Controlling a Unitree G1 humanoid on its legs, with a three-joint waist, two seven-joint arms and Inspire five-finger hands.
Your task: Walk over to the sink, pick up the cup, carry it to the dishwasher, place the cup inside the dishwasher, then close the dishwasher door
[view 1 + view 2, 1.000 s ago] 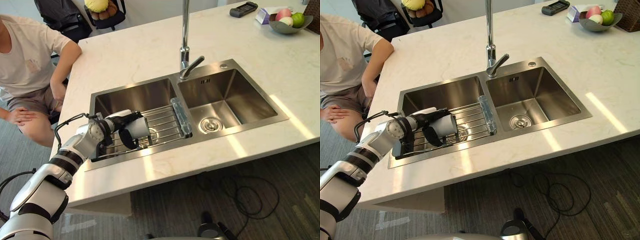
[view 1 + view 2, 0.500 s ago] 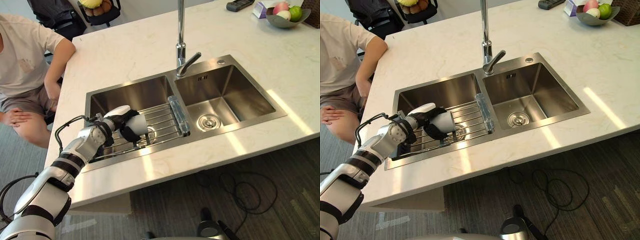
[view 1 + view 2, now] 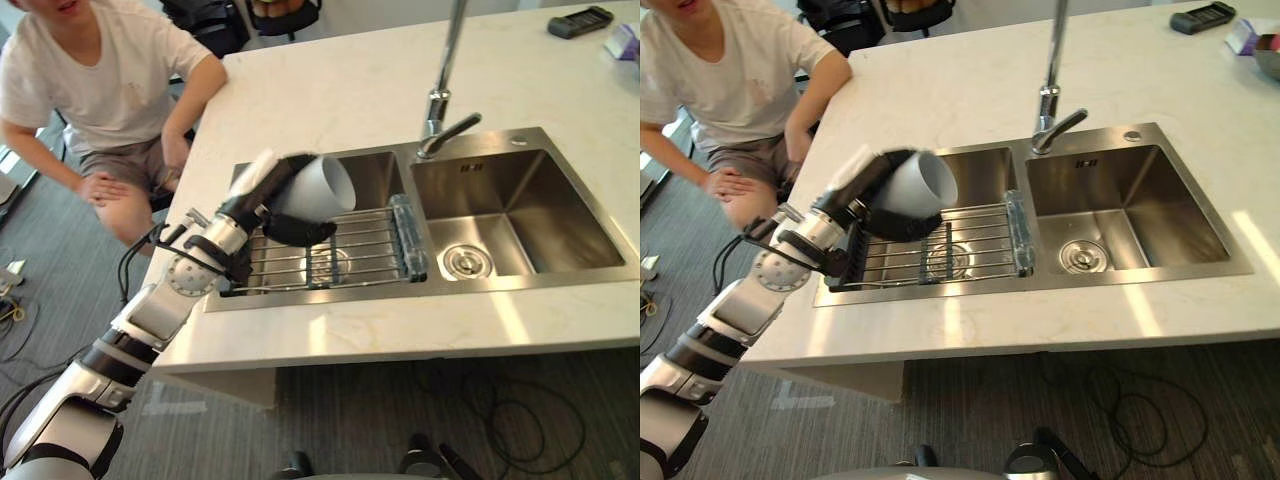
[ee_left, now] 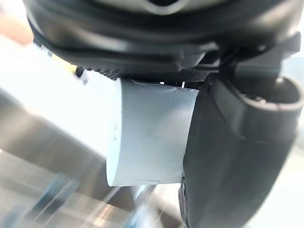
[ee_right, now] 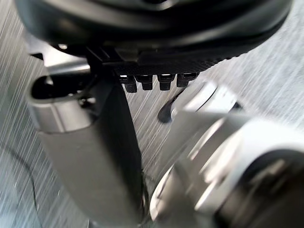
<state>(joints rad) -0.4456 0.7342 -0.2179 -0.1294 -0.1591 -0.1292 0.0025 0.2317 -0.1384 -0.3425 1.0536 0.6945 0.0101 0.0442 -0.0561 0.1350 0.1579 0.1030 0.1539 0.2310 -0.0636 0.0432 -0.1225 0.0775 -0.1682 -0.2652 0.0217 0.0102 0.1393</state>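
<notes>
Hovering over the sink's [image 3: 500,283] wire rack [image 3: 370,245], a white cup [image 3: 322,187] is held. The left hand's [image 3: 258,200] fingers are clamped round it.

Pale grey cup [image 3: 325,187] in my dark left hand [image 3: 265,195]; I see cream veined bench [image 3: 330,80], silvery steel sink [image 3: 540,200], grey floor [image 3: 400,420].

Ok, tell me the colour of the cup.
The cup is plain white, clearest in the left wrist view.

A pale marble-look counter [image 3: 330,90] is crossed near its front edge by bars of sunlight [image 3: 1137,308]; grey striped carpet [image 3: 560,420] is seen below it.
</notes>
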